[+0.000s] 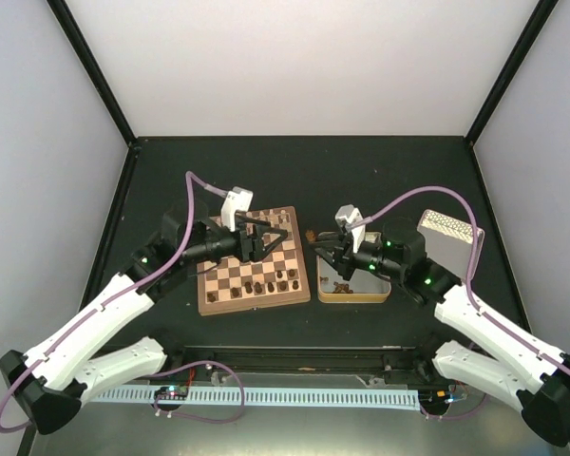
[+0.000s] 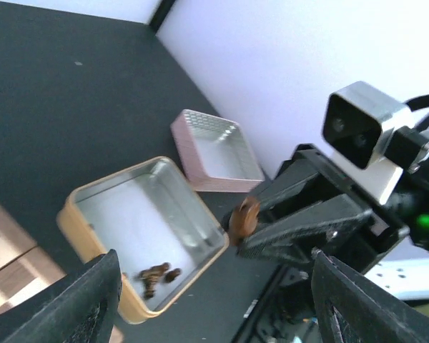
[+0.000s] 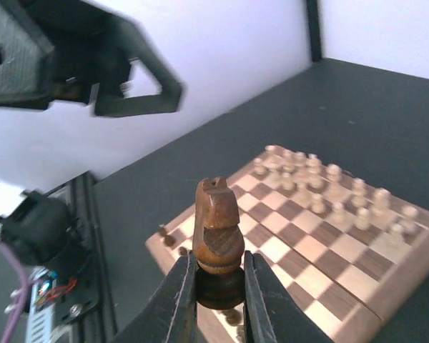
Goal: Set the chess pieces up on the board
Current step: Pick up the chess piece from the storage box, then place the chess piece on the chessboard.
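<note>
Table, dark and matte, carries the chessboard on the left and an open metal tin just beside it, with a pinkish lid further right. Left pincer hangs over the board's right part, released and holding nothing. Right pincer is clenched on a dark brown knight, upright in the air between board and tin. Pale chessmen fill the far rows. A few dark chess pieces lie in the tin, and others stand on the near rows.

I'm in a lab test cell: white panels at nine, twelve and three o'clock, black frame posts, black surface, slotted cable duct at six.
</note>
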